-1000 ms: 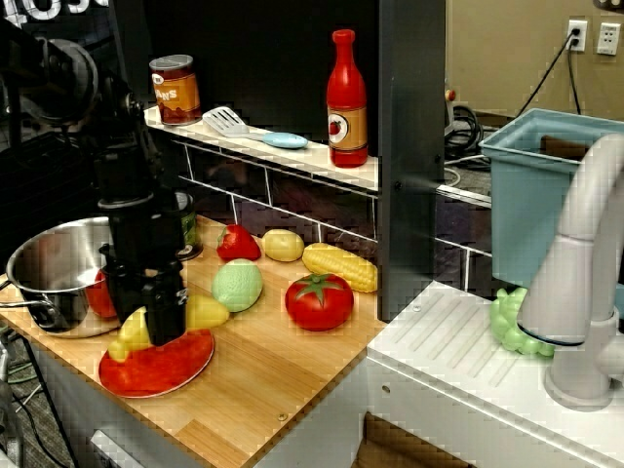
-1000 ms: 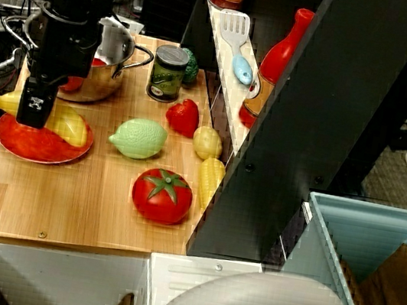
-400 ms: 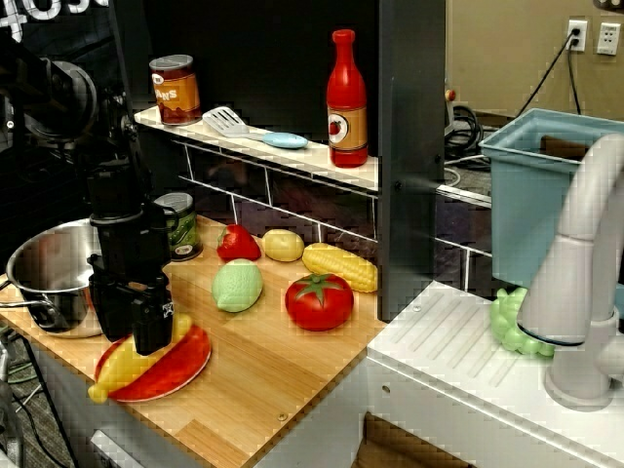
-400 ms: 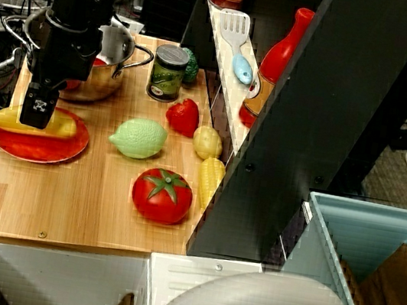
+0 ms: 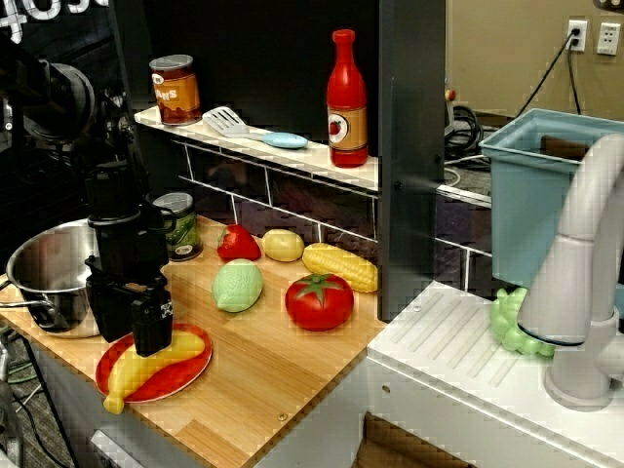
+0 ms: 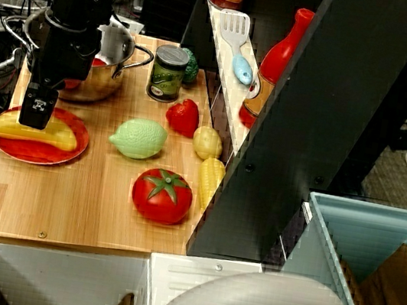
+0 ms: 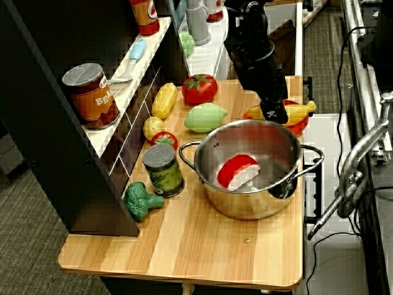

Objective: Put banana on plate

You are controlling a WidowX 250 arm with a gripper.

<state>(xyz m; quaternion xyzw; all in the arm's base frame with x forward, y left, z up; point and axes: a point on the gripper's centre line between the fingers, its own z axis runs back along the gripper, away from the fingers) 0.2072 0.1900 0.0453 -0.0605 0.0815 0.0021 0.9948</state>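
The yellow banana (image 5: 174, 353) lies flat across the red-orange plate (image 5: 183, 378) at the near left corner of the wooden counter, its stem end hanging past the plate's rim. In the view from above, the banana (image 6: 52, 138) crosses the plate (image 6: 33, 153) from side to side. My black gripper (image 5: 151, 341) points straight down over the banana's middle, fingertips right at its top surface, and seems open, no longer holding it. From the pot side, the gripper (image 7: 276, 117) hides part of the banana (image 7: 299, 112) and the plate (image 7: 298, 128).
A steel pot (image 6: 107, 68) holding a red toy stands just behind the plate. A green lemon-like toy (image 5: 238, 285), tomato (image 5: 319, 300), corn cob (image 5: 339, 266), green can (image 5: 179, 226) and red pepper (image 5: 238, 242) lie to the right. The shelf (image 5: 292, 161) and dark upright stand beyond.
The banana was lowered onto the plate, then dropped from a tilt to lie flat while the gripper held its place. It looks let go.
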